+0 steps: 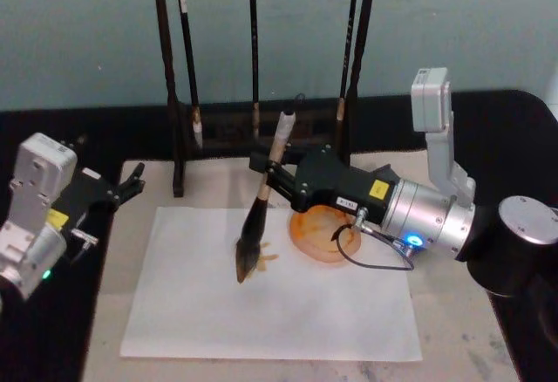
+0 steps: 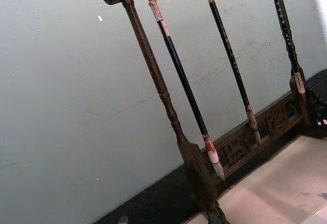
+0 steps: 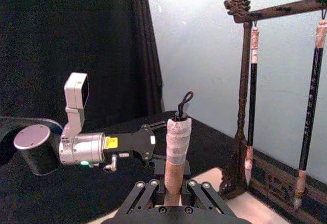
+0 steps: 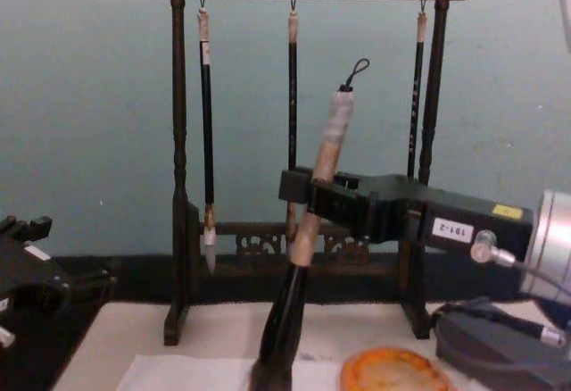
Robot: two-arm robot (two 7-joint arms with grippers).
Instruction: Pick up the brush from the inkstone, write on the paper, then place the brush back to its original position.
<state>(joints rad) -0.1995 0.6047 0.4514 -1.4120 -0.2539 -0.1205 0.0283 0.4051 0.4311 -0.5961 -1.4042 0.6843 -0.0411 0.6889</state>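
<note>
One thick brush (image 1: 258, 218) leans with its grey tip down on the paper (image 1: 261, 312), toward the sheet's far side. The right gripper (image 1: 268, 171) is clamped on its tan handle above the paper's far edge. The orange inkstone (image 1: 302, 235) sits at that edge, near the tip. Off the paper's left side, the left gripper (image 1: 129, 183) hangs idle, fingers apart.
</note>
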